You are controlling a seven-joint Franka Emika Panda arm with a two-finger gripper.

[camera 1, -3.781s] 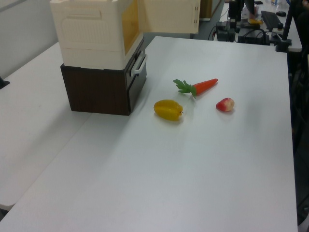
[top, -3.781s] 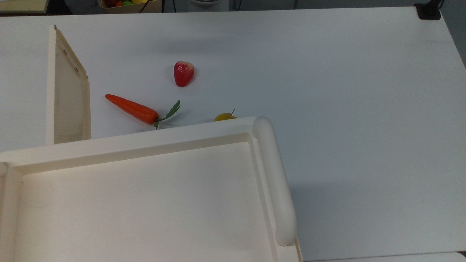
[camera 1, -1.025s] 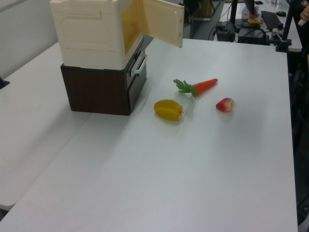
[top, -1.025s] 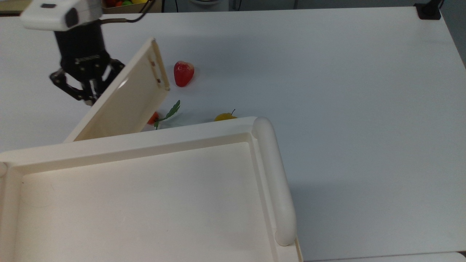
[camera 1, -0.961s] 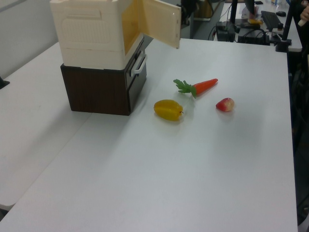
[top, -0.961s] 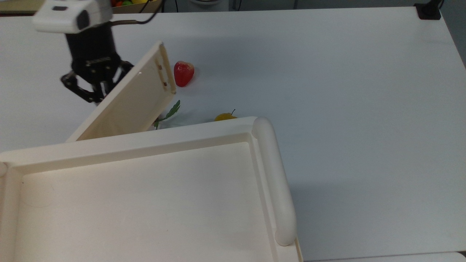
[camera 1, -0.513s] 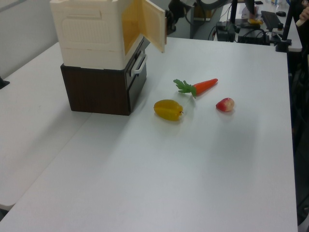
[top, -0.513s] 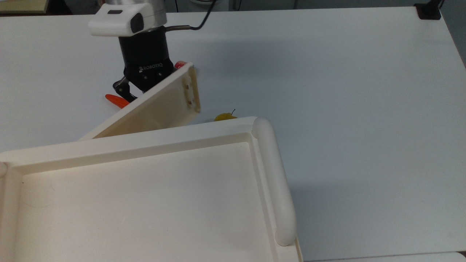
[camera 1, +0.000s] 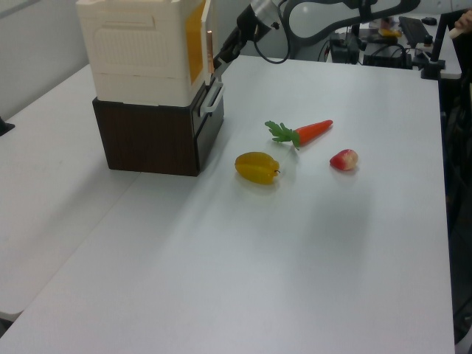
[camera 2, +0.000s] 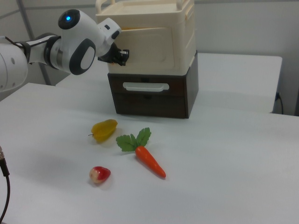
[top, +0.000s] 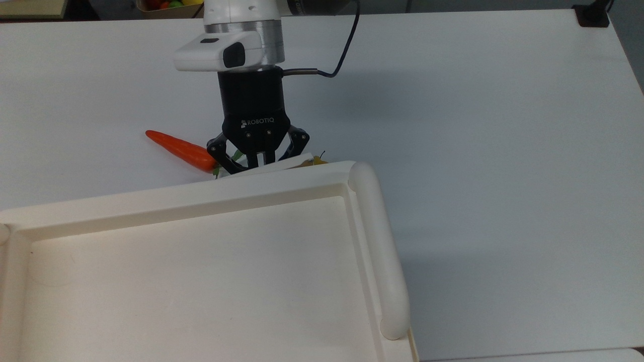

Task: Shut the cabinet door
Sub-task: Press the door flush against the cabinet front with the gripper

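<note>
The table [top: 493, 125] is carrying everything in the scene. The cream cabinet [camera 2: 180, 42] is sitting on a dark brown drawer unit [camera 2: 175, 95], and its recessed top [top: 201, 281] with a thick rounded bar [top: 380, 251] is lying at the bottom of the top view.

The door [camera 2: 149, 46] is standing almost flush with the cabinet front. In the top view only its thin upper edge [top: 266, 168] is showing, angled slightly off the cabinet's rim. In the left view a narrow amber gap [camera 1: 195, 40] is showing between door and cabinet.

The arm [camera 2: 77, 49] is reaching in from the right view's left. The gripper [top: 258, 160] is pointing at the door's outer face, with its fingers [top: 220, 153] spread wide and holding nothing. The fingertips are sitting right at the door's outer face; whether they are touching it cannot be told.

On the table in front of the drawer unit:
- the carrot [camera 2: 149, 161], leaves toward the cabinet;
- the yellow fruit [camera 2: 104, 129], just beside the carrot leaves;
- the red fruit [camera 2: 100, 174], farthest from the cabinet.
</note>
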